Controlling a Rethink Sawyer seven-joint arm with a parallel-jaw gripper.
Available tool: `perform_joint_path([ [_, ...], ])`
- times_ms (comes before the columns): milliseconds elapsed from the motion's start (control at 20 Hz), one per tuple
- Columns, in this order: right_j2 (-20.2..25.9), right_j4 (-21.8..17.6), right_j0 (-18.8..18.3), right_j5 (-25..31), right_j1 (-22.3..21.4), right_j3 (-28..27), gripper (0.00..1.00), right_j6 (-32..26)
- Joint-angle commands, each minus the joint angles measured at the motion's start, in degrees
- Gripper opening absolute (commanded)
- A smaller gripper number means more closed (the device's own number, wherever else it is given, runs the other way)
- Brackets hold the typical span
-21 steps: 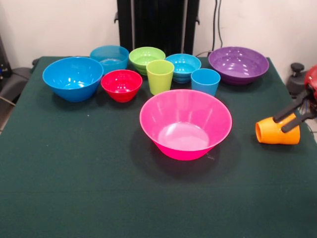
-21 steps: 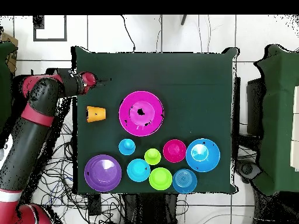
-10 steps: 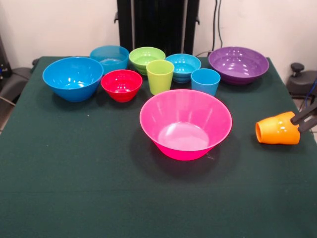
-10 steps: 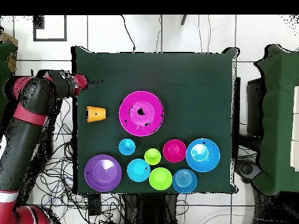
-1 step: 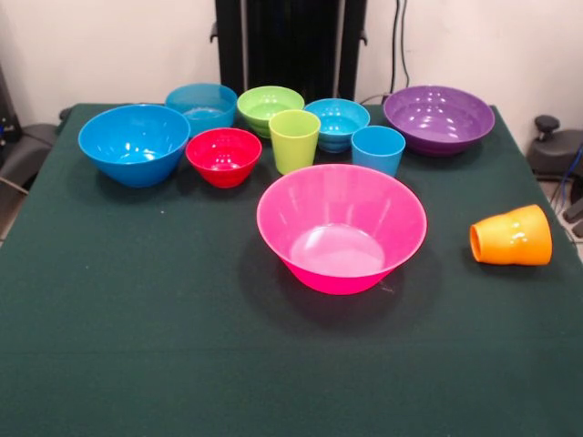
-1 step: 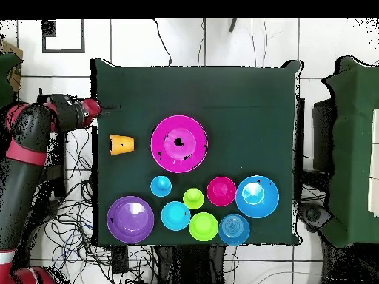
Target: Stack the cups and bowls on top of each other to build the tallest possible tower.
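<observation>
1. No tower has been begun: every cup and bowl sits singly on the table (image 5: 137,346).
2. The orange cup (image 5: 512,236) is seen lying on its side near the table's edge, apart from the pink bowl (image 5: 342,228) at the middle.
3. A grasp of the tipped cup is judged the next need.
4. The gripper (image 6: 106,109) hangs at the table's edge; whether it is wide or narrow cannot be told.

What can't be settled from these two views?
- Pincer: only its fingertips show at the right edge of the front view; overhead it is too small to tell whether it is open or shut.
- Orange cup: lies on its side, so its inside is hidden in both views.
- Pink bowl: hides the table behind it in the front view.
</observation>
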Motion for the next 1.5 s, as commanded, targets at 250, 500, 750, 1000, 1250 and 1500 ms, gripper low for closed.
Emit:
perform_joint_path([
  [250, 6.9, 0.7, 2.8, 2.3, 2.6, -0.4, 1.0, 15.7],
  [500, 9.7, -2.4, 5.5, 1.4, 3.8, 5.5, 1.0, 10.3],
  [750, 8.8, -6.0, 7.1, 7.7, 4.2, 7.6, 1.0, 8.4],
  [1000, 6.2, -7.8, 5.6, 12.6, 6.7, 4.2, 1.0, 10.6],
  [1250, 2.8, -5.8, 1.9, 12.6, 9.9, -1.5, 1.0, 15.6],
  [1500, -3.5, 0.7, -1.1, 13.4, 12.5, -4.6, 1.0, 18.1],
])
